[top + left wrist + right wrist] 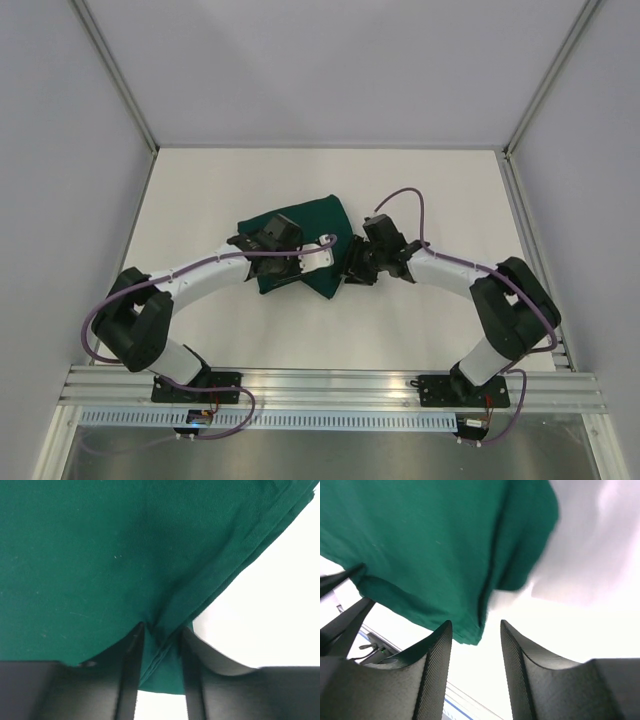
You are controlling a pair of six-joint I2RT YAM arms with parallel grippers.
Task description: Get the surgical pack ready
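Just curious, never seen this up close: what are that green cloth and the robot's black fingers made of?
The green cloth looks like matte woven fabric, probably cotton: fine weave, soft folds. The right gripper has fingers that look like black plastic with fine ribbed lines.

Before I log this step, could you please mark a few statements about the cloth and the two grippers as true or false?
1. The dark green cloth drape lies folded on the white table. True.
2. A fold of the drape sits between the fingers of the left gripper. True.
3. The right gripper is clamped shut on the drape. False: its jaws stand open with nothing between them, and a corner of the drape lies just beyond the fingertips.
4. A small steel tray stands on top of the drape. False: no tray shows in any view; only the left arm reaches over the drape.
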